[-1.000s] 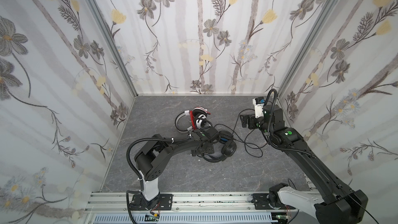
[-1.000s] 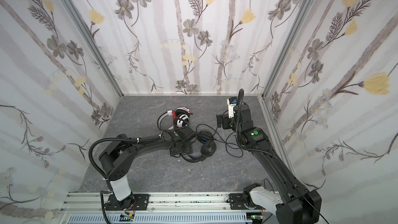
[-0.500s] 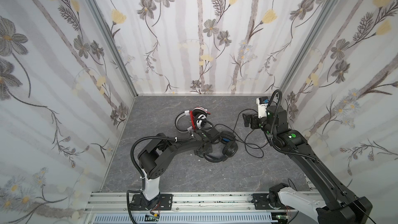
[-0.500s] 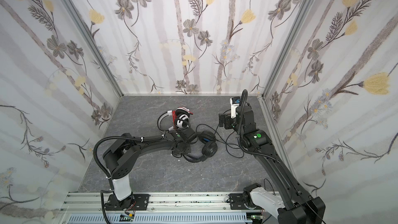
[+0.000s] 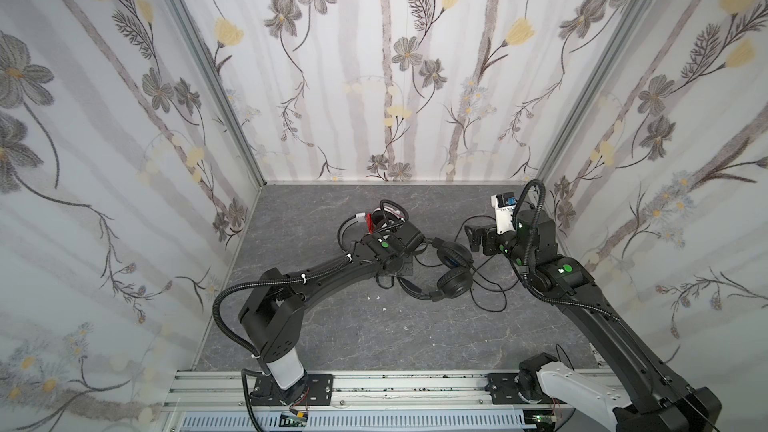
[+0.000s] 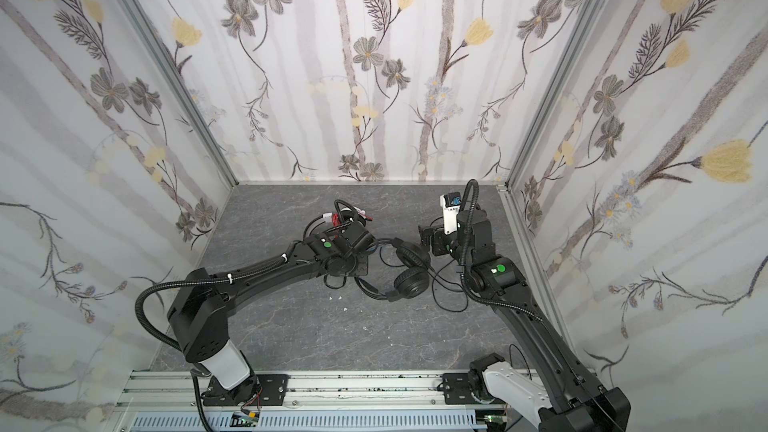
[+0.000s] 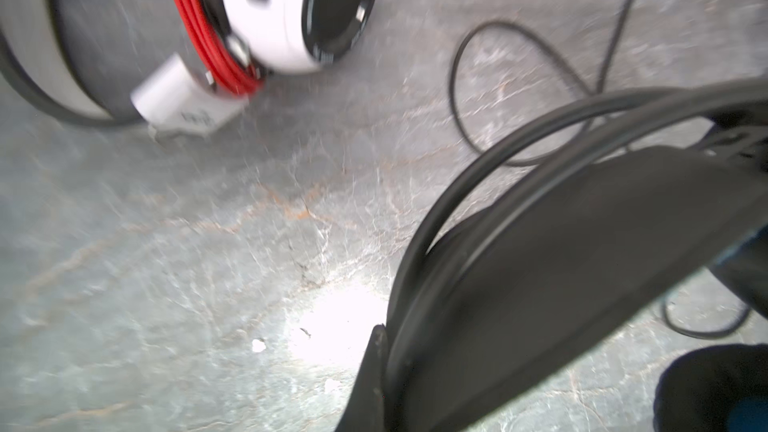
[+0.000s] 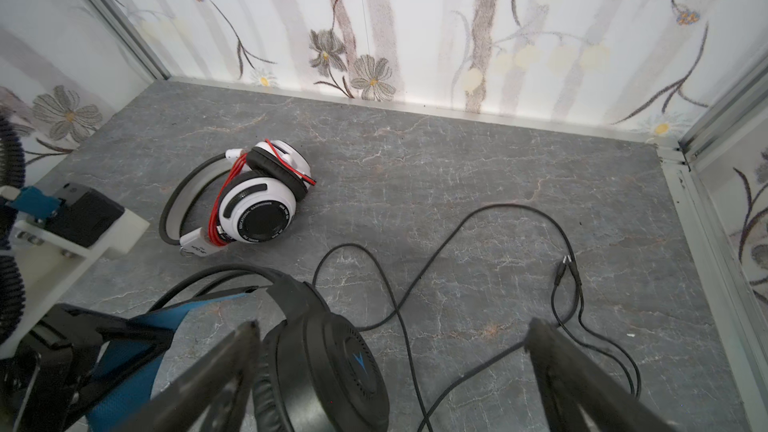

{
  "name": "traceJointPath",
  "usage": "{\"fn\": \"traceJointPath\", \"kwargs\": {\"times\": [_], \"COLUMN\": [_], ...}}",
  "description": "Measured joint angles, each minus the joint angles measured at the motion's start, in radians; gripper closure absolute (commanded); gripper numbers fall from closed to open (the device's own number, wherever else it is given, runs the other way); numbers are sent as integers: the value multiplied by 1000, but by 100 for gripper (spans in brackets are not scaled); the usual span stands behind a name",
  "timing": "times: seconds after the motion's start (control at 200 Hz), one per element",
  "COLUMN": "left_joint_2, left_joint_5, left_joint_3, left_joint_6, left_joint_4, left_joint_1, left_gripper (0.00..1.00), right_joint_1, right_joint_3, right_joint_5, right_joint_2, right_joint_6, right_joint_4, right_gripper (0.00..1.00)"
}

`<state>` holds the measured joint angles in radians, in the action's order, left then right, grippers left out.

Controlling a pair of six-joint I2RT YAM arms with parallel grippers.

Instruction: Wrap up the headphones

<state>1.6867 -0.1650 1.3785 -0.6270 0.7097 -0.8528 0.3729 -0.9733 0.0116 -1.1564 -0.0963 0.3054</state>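
Observation:
The black headphones (image 5: pixel 454 281) with blue accents hang above mid-floor, also seen in the other top view (image 6: pixel 411 282). My left gripper (image 5: pixel 422 239) is shut on their headband (image 7: pixel 561 263); one finger (image 7: pixel 372 367) shows against the band and the other is hidden behind it. My right gripper (image 8: pixel 392 326) hangs open just right of the upper ear cup (image 8: pixel 332 371), which sits beside one finger without touching it. The loose black cord (image 8: pixel 457 234) trails on the floor to its plug (image 8: pixel 565 270). The white headphones (image 8: pixel 257 201) lie behind, with their red cord (image 7: pixel 199 35) wound round them.
Flowered walls close in the grey marbled floor (image 5: pixel 374 338) on three sides. The right wall (image 5: pixel 552 201) stands close behind the right wrist. A metal rail (image 5: pixel 374 384) runs along the front edge. Small white specks (image 5: pixel 384 309) dot the floor.
My left gripper has closed on the black headset's headband. The black headset has shifted a little to the right. The right gripper stays open in nearly the same place.

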Motion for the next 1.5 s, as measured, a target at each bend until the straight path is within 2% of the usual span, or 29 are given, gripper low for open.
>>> {"fn": "traceJointPath", "kwargs": {"times": [0.175,0.345,0.475,0.62,0.944,1.279,1.504], "left_joint_2": [-43,-65,-65,-61,-31,-20,-27], "left_joint_5": [10,19,20,7,-29,-16,-5], "left_joint_3": [194,423,569,664,742,830,840], "left_joint_6": [190,356,452,515,522,510,485], "left_joint_4": [128,269,357,428,492,492,498], "left_joint_1": [64,178,213,237,288,309,325], "left_gripper": [100,100,100,100,100,100,100], "right_joint_1": [0,0,0,0,10,58,70], "right_joint_3": [39,50,45,52,93,185,217], "right_joint_5": [-74,-217,-326,-420,-555,-602,-593], "right_joint_2": [77,143,161,162,194,114,35], "right_joint_6": [44,88,102,104,74,14,11], "right_joint_4": [-55,-116,-167,-185,-189,-301,-374], "right_gripper": [1,1,2,3,5,8,16]}}
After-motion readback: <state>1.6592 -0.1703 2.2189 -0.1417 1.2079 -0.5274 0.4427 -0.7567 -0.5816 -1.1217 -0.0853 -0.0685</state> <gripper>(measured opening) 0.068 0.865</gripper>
